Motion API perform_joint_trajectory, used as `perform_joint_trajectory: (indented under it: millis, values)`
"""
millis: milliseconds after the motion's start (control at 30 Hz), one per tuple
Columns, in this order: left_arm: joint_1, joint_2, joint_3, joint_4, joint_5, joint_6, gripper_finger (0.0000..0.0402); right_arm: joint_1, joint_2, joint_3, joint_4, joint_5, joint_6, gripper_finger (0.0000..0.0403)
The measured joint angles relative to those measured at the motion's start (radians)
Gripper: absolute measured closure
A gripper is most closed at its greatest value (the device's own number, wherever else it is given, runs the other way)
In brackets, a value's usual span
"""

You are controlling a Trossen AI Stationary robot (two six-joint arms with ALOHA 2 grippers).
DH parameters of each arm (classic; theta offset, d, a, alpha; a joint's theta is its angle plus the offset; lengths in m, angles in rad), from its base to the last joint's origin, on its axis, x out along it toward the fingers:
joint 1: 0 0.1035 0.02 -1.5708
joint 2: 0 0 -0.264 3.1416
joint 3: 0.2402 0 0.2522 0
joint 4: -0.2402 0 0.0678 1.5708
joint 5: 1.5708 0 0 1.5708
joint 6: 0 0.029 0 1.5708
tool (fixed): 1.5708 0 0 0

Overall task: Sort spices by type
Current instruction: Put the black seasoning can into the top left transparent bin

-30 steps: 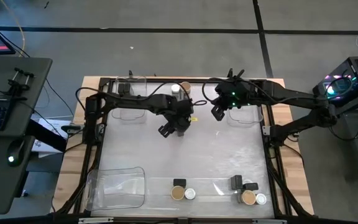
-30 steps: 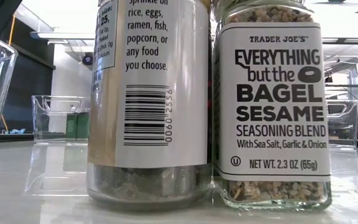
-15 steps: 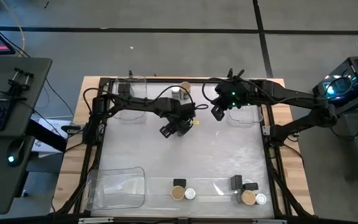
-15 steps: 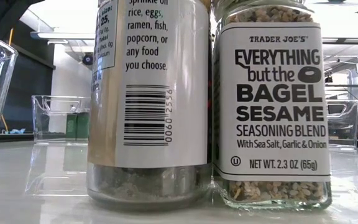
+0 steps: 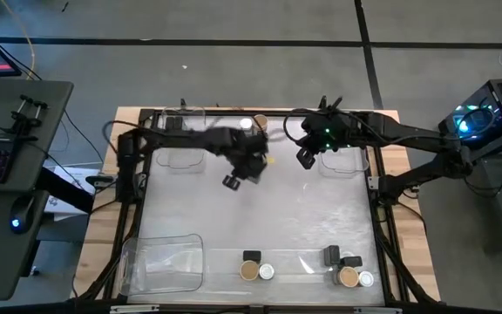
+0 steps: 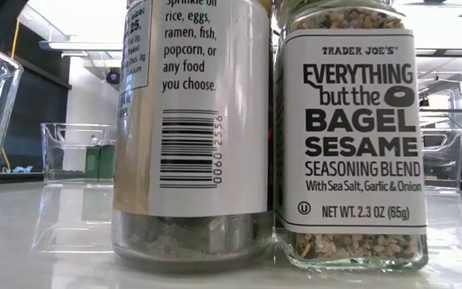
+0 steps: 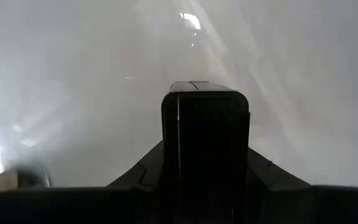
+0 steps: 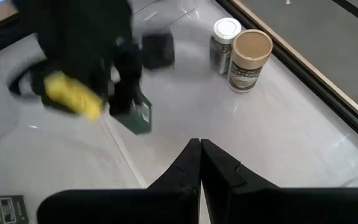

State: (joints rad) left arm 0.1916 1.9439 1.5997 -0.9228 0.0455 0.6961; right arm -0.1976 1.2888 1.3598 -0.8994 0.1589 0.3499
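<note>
- Spices near front worktop [image 5: 260, 218] edge: two tan-topped jars [image 5: 248, 270], two white-topped [image 5: 267, 272], three black boxes [image 5: 251, 256].
- Left tool [image 5: 234, 180] grips black box [image 8: 135, 116], raised.
- Right tool [image 8: 199, 149] closed, empty, hovering.

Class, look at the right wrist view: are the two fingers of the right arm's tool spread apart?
No. The right tool has its two dark fingers pressed together, with nothing between them, above the bare table.

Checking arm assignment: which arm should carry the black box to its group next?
Left. The left gripper is closed on the black spice box above the table. The right gripper is shut and empty, waiting by the far jars.
</note>
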Motion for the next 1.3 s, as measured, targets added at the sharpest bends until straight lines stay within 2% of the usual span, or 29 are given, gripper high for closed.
perform_joint_trajectory:
  millis: [133,267,367,467,533,667,767,1000,1133,1300]
  values:
    - [0.076,-0.131,0.000,-0.091,0.097,-0.196,0.0305,-0.033,0.000,0.000,0.016,0.003,-0.011,0.0402]
    - [0.160,-0.300,-0.019,-0.121,0.090,-0.348,0.0305,-0.076,0.000,0.000,0.046,0.003,-0.019,0.0402]
    - [0.226,-0.465,-0.109,-0.047,0.003,-0.446,0.0305,-0.105,0.000,0.000,0.051,0.003,-0.019,0.0402]
    - [0.294,-0.633,-0.254,0.053,-0.132,-0.565,0.0305,-0.128,0.000,0.000,0.050,-0.012,-0.019,0.0402]
    - [0.339,-0.729,-0.359,0.085,-0.181,-0.673,0.0305,-0.138,0.000,0.000,0.051,-0.017,-0.019,0.0402]
    - [0.390,-0.843,-0.559,0.078,-0.265,-0.942,0.0305,-0.154,0.000,0.000,0.051,-0.020,-0.023,0.0402]
    - [0.421,-0.835,-0.639,0.076,-0.288,-1.079,0.0305,-0.163,0.000,0.000,0.051,-0.020,-0.019,0.0402]
    - [0.557,-0.687,-0.635,0.119,-0.286,-1.208,0.0305,-0.163,0.000,0.000,0.052,-0.020,-0.018,0.0402]
    - [0.625,-0.570,-0.603,0.120,-0.229,-1.227,0.0305,-0.163,0.000,0.000,0.053,-0.020,-0.011,0.0402]
    - [0.655,-0.454,-0.546,0.123,-0.235,-1.218,0.0305,-0.163,0.000,0.000,0.083,-0.021,-0.011,0.0402]
